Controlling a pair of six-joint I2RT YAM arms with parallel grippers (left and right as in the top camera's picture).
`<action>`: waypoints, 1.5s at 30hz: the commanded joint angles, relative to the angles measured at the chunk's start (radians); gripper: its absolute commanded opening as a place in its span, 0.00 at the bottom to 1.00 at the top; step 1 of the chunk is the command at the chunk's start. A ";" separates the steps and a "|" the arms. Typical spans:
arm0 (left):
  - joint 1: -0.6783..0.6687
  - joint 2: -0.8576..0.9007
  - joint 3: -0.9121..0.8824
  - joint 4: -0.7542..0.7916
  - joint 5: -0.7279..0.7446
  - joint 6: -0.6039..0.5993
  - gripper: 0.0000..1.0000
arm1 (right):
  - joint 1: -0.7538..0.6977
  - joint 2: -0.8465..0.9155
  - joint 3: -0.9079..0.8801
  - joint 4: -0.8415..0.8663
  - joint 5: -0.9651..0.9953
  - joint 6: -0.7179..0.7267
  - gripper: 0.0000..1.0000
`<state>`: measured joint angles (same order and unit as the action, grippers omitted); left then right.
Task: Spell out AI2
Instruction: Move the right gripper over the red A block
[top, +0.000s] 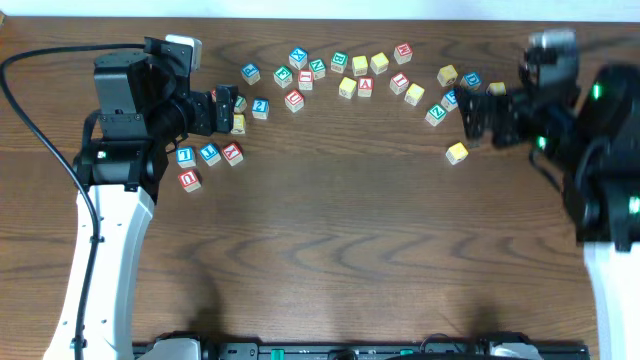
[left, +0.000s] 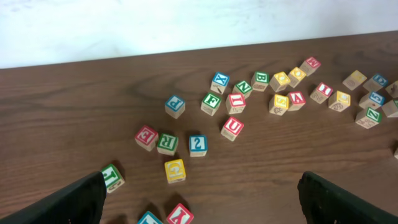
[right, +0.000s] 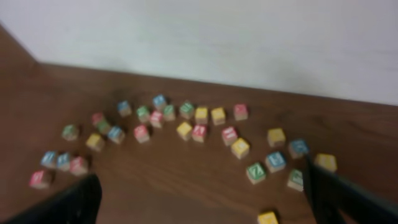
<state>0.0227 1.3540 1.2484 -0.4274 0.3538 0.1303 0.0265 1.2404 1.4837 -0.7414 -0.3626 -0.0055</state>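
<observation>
Lettered wooden blocks lie scattered along the far side of the table. A red A block (top: 365, 86) sits mid-back and shows in the left wrist view (left: 296, 99). A red I block (top: 305, 80) lies left of it (left: 236, 103). A blue 2 block (top: 260, 108) lies just right of my left gripper (top: 232, 110) and shows ahead of the fingers (left: 197, 144). My left gripper (left: 199, 208) is open and empty. My right gripper (top: 466, 118) is open and empty at the right end of the blocks (right: 205, 208).
Blue, red and other blocks (top: 209, 154) cluster under the left arm. A lone yellow block (top: 457, 153) lies below the right gripper. A yellow block (left: 175, 170) and a red Y block (left: 179, 215) lie below the left fingers. The right wrist view is blurred.
</observation>
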 joint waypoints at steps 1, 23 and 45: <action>0.000 -0.002 0.026 -0.002 0.001 -0.008 0.98 | 0.029 0.120 0.133 -0.050 -0.067 -0.028 0.99; 0.000 -0.002 0.026 -0.006 0.001 -0.008 0.97 | 0.225 0.870 0.703 -0.274 0.040 -0.026 0.99; 0.000 -0.002 0.026 -0.006 0.001 -0.008 0.98 | 0.309 1.183 0.700 -0.147 0.395 0.376 0.72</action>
<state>0.0227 1.3540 1.2484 -0.4347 0.3534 0.1303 0.3237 2.3989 2.1666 -0.9058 -0.0731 0.2485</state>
